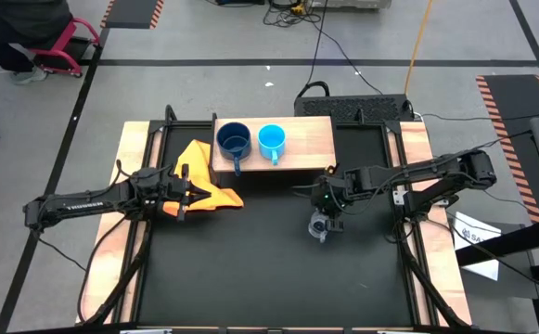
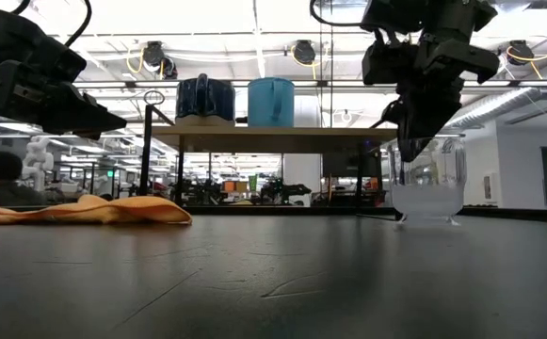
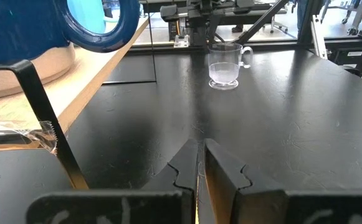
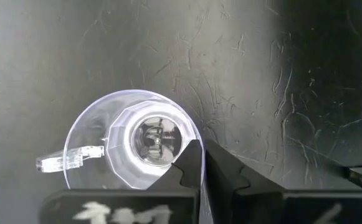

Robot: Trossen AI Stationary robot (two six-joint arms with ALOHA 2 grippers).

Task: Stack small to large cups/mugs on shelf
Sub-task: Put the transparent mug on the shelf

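A clear glass cup [image 1: 318, 225] [image 4: 131, 146] stands upright on its base on the black tabletop, right of centre, its handle [image 4: 68, 158] sticking out sideways. My right gripper [image 4: 200, 155] [image 2: 407, 141] is shut on it from above. The dark blue mug [image 1: 234, 141] and the light blue mug [image 1: 271, 141] stand side by side on the wooden shelf [image 1: 308, 139] at the far edge. My left gripper [image 1: 184, 193] [image 3: 200, 163] hangs shut above the yellow-orange cloth [image 1: 209, 181], holding nothing. My right gripper pinches the glass cup's rim [image 4: 192, 132] on the side opposite the handle, one finger inside the cup and one outside the wall. The fingers slant down from above, coming from the table's right side. The cup stays upright with its base [image 2: 426, 218] on the table.
The yellow-orange cloth [image 2: 85, 209] lies crumpled on the table's left, next to the shelf's left end. The shelf's right half [image 2: 348, 130] is bare wood. Wooden rails [image 1: 417, 158] run along both table sides. A person sits beyond the far left corner [image 1: 19, 28].
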